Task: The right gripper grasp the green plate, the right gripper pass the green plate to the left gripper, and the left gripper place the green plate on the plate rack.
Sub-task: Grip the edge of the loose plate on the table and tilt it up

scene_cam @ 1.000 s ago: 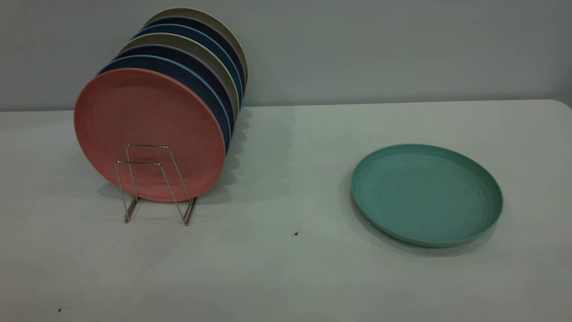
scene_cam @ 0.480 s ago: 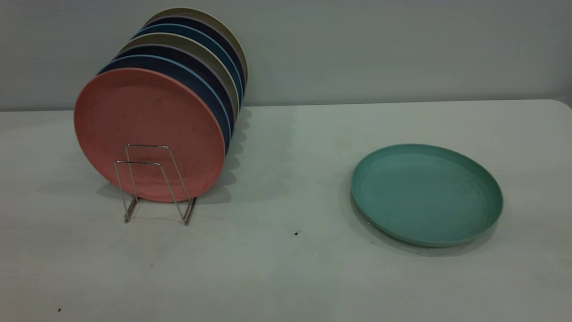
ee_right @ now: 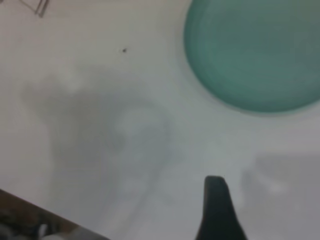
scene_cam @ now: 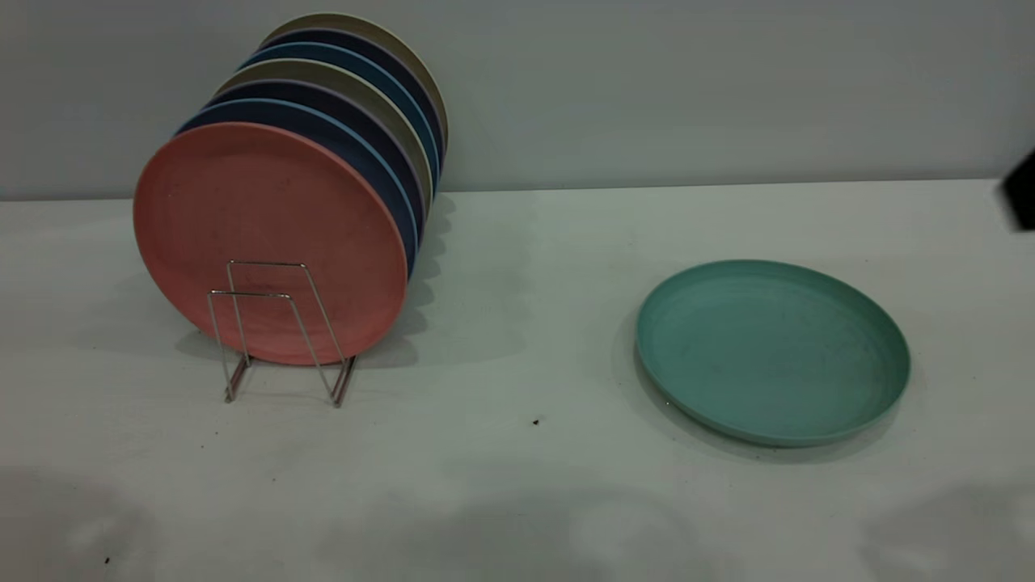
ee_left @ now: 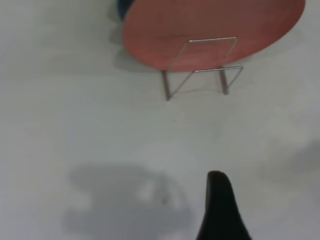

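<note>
- Pale grey-white and matte, the flat table top (scene_cam: 517, 485) carries soft shadows along its near edge and one small dark speck (scene_cam: 535, 422) near the middle.
- The left gripper (ee_left: 220, 210) appears in its wrist view only as one black pointed finger over bare table near the rack — whether its fingers are spread or closed cannot be told, and nothing is seen in its hold.
- The right gripper (ee_right: 217, 212) likewise shows a single black finger, short of the plate and apart from it; its opening cannot be told.
- The round matte teal-green plastic plate (scene_cam: 772, 349) lies flat on the table's right side, untouched.
- To the left, the thin silver wire plate rack (scene_cam: 336, 394) stands with its two nearest loops bare.
- Just behind those loops a salmon-pink round plate (scene_cam: 267, 234) stands on edge.
- Farther back — a row of dark blue, teal and olive plates (scene_cam: 380, 105).
</note>
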Robot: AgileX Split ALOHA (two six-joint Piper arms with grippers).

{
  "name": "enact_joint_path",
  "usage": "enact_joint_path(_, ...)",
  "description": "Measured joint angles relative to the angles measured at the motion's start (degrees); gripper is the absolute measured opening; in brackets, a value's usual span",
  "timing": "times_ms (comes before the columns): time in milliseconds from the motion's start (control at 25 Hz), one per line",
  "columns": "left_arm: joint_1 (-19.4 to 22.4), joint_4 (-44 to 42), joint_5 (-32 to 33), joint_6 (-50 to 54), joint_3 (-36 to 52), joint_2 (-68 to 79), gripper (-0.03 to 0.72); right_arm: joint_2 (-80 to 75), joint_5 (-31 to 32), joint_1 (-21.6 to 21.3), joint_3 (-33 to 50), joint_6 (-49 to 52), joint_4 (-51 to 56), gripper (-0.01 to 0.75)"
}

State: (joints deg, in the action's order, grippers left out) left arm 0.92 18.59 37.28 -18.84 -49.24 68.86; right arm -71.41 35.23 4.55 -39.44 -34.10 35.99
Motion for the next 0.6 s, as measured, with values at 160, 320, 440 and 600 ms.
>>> enact_joint_path(160,-1.9,4.9,-1.1,-4.5,-2.7,9.2,0.515,-10.3,-1.2,0.0,-3.1,-5.8,7.1,0.527)
enact_joint_path(320,-6.3,7.8,-2.1,-6.6,-5.7,17.9,0.515,-19.7,-2.0,-0.8,-7.5,-9.3,10.7,0.527)
enact_joint_path(440,-10.4,9.3,-3.1,-7.0,-8.0,23.9,0.515,-25.3,-1.9,-3.2,-11.2,-9.6,11.4,0.527)
enact_joint_path(600,-16.1,11.4,-6.2,-7.0,-11.2,30.9,0.515,-32.6,-0.3,-7.7,-14.9,-11.0,13.1,0.527)
